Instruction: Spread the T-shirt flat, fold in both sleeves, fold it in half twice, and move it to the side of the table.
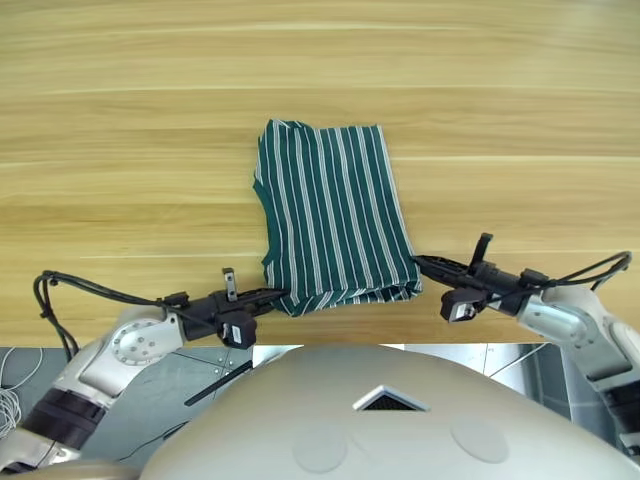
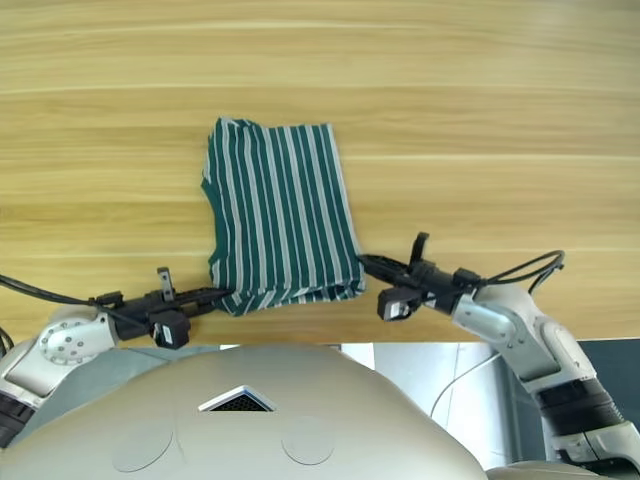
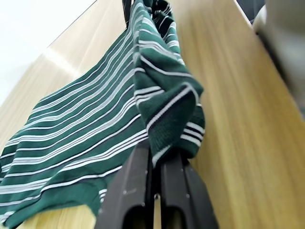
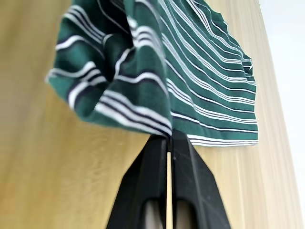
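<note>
- Head views: the T-shirt (image 1: 335,215), green with white stripes and folded into a narrow upright rectangle, is lying on the wooden counter (image 1: 120,150), its lower hem sitting just short of the counter's near edge
- The left claw (image 1: 280,293) is gripping the lower left corner of the T-shirt, and the right claw (image 1: 418,262) is touching the lower right corner; both arms are coming in low over the near edge
- Left wrist view: the left claw (image 3: 155,157) is pressed together and pinching a bunched fold of the T-shirt (image 3: 95,129), which is draping over the fingertips and hiding them; bare counter (image 3: 238,95) is running alongside
- Right wrist view: the right claw (image 4: 168,140) is pressed together and nipping the edge of the T-shirt (image 4: 190,71), a rumpled corner is hanging over it, and the counter (image 4: 38,143) is lying underneath
</note>
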